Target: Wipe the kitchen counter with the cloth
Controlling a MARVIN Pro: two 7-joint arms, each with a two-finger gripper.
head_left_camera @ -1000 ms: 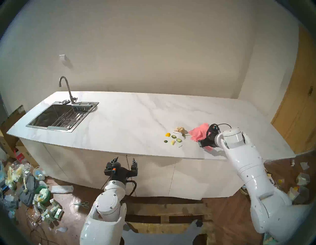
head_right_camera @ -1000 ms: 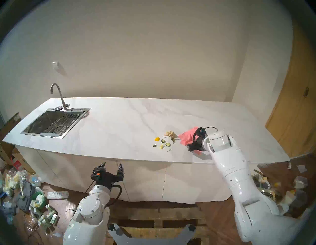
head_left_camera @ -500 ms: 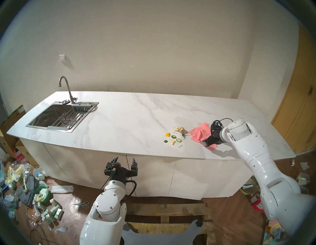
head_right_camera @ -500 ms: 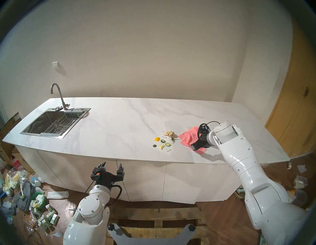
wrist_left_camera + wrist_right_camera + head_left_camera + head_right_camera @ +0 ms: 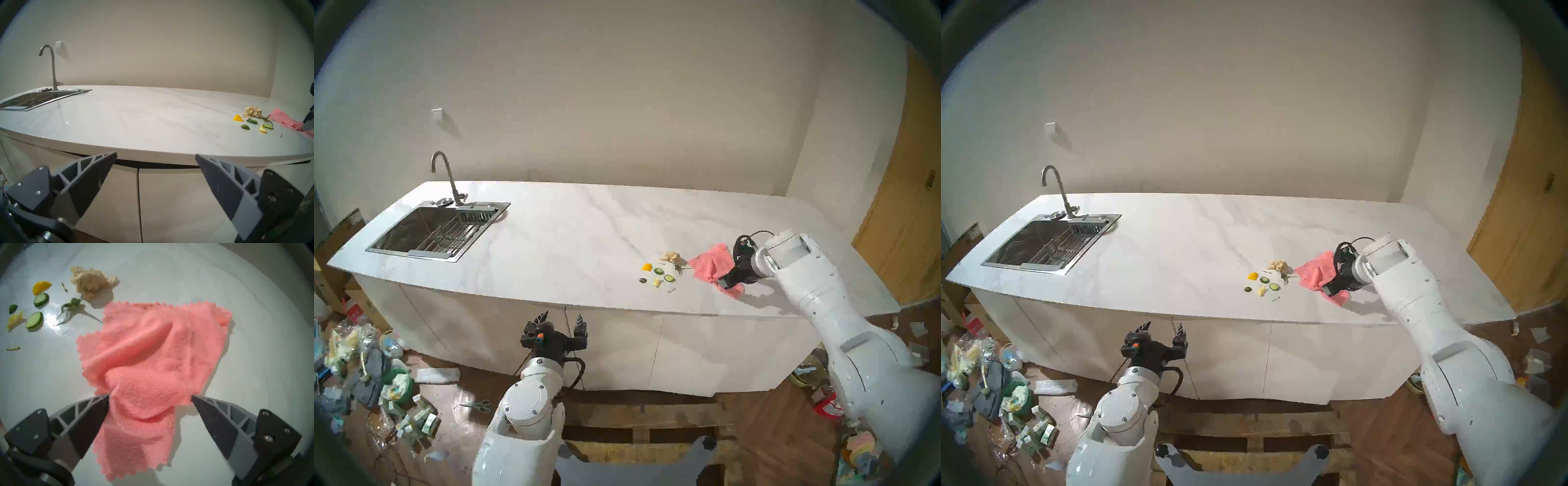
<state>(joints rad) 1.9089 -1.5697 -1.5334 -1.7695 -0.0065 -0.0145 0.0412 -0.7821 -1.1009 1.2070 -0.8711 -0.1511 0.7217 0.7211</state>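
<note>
The salmon-pink soft fabric cloth with zigzag-cut edges [image 5: 149,365] lies rumpled on the long white marble-look kitchen counter [image 5: 572,244], well to the right of the inset steel sink [image 5: 432,230] and near the counter's front edge. The right gripper [image 5: 150,398] points steeply down over the end of the cloth farthest from the sink. Its jaws are spread wide, one fingertip at each side of a raised fold; the fabric passes between them and is not pinched. Between the cloth and the sink, just beside the cloth, lie a beige crumpled papery wad [image 5: 92,283], two green cucumber slices [image 5: 38,310], an orange wedge-shaped scrap [image 5: 40,287] and a pale yellow scrap [image 5: 14,321]. The left gripper [image 5: 560,318] is held just short of the counter's front edge, in front of the white cabinets [image 5: 619,349], jaws spread and empty.
</note>
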